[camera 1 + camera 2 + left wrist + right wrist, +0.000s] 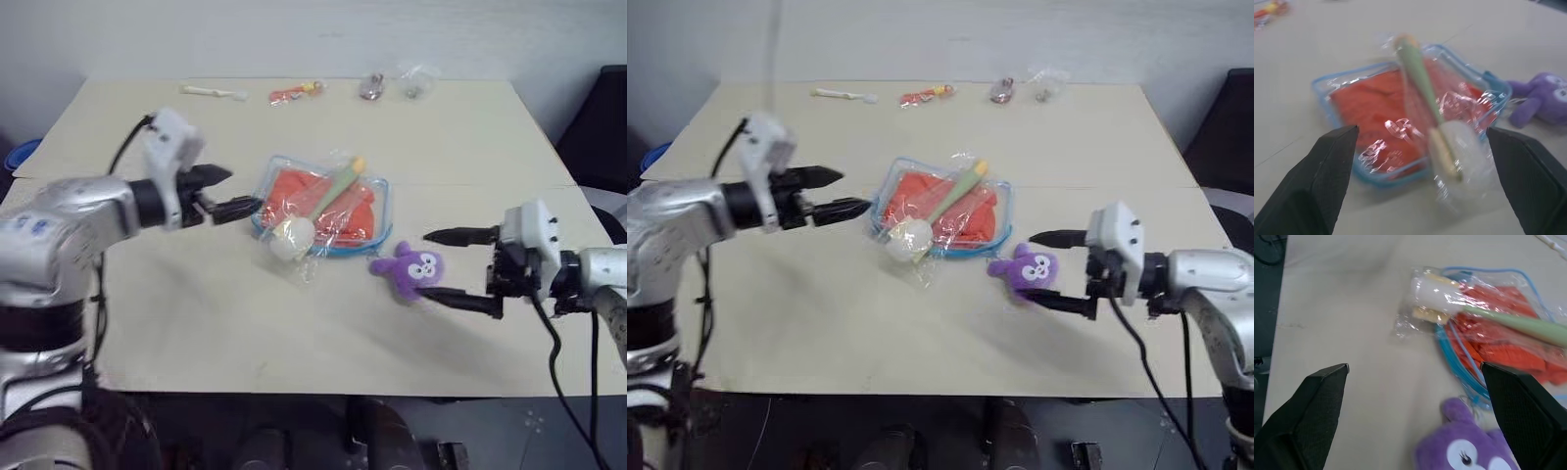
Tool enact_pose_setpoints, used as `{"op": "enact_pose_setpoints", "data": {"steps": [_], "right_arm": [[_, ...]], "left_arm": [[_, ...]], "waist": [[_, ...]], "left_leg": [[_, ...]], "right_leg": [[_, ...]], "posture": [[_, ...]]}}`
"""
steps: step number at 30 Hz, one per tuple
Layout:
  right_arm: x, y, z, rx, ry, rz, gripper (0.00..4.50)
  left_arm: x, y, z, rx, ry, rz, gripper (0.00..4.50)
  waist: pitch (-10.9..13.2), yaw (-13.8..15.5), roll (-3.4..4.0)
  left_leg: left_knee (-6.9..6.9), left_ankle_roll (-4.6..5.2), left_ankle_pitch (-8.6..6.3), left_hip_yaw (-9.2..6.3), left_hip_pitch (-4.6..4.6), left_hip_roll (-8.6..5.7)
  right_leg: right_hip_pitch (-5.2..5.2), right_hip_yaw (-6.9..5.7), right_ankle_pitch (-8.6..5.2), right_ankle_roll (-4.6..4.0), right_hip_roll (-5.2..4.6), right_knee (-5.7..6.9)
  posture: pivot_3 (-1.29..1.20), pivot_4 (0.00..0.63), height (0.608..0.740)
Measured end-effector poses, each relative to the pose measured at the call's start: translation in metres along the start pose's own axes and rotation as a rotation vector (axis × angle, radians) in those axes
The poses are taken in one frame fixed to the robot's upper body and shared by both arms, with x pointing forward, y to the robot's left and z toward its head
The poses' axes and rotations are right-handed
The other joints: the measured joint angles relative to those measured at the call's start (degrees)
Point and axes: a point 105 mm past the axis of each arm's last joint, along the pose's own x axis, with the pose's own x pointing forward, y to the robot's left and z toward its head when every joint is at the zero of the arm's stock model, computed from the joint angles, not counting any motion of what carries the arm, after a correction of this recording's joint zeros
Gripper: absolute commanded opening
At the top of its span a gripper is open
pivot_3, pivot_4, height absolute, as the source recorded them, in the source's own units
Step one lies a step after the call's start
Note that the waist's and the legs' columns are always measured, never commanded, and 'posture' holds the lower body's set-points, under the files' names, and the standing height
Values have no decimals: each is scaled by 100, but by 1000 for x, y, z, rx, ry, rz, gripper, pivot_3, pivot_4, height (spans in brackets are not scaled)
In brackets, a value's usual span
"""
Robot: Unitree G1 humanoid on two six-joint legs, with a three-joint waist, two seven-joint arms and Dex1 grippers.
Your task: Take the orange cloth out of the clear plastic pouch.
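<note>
Right now we are looking down on a pale surface (196, 323) where the clear plastic pouch (377, 240) is lying flat near the middle, its light blue trim running round the edge. Inside it the orange cloth (353, 208) is sitting folded and wrinkled — fully within the pouch walls. A thin crinkly bag (304, 266) holding a green-and-white stick (333, 189) is lying across the top of the pouch, its white end (291, 238) hanging over the near edge.

Our left gripper (227, 193) is hovering just beside the pouch's left edge, pointing toward it, its jaws spread wide and holding nothing; we cannot tell whether the lower finger is touching the trim. Our right gripper (446, 266) is hanging on the other side, jaws likewise released and empty, pointing left with the purple plush toy (409, 270) sitting between its fingers and the pouch — the lower fingertip is close beside the toy.

Along the far edge, well apart from all this, a few small items are lying: a white stick (213, 92), a small orange-and-yellow packet (294, 93) and two small clear packets (392, 84).
</note>
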Motion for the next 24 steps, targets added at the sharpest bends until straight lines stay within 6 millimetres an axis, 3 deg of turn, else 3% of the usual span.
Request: {"op": "enact_pose_setpoints", "data": {"steps": [8,12,16,19,24], "right_arm": [[4,9,-5,13,2,-35,4500],[5,9,-3,7,-3,-47,4500],[4,10,-1,-2,-7,-60,4500],[3,10,0,-4,-9,-66,4500],[1,9,1,-8,-14,-76,4500]], "left_arm": [[67,-10,-13,-20,122,-47,4356],[81,-2,-38,4,242,18,4356],[92,-17,-39,-18,234,-51,4356],[95,-22,-38,-21,229,-70,3811],[94,-20,-34,-37,205,-64,2245]], "waist": [[5,-9,-10],[6,-17,-11],[6,20,-13],[6,17,-14],[6,7,-14]], "left_leg": [[-2,4,2,7,1,-1],[-3,5,3,10,2,-1],[3,11,5,2,0,-4],[4,13,6,0,-1,-8],[2,14,6,1,-1,-8]], "right_leg": [[-1,3,0,1,2,1],[-2,4,0,1,2,2],[-1,4,4,7,-1,-3],[-1,7,7,12,-2,-6],[-1,8,7,12,-2,-5]], "posture": [[0,150,740],[0,150,740],[0,150,740],[0,150,740],[0,150,740]]}}
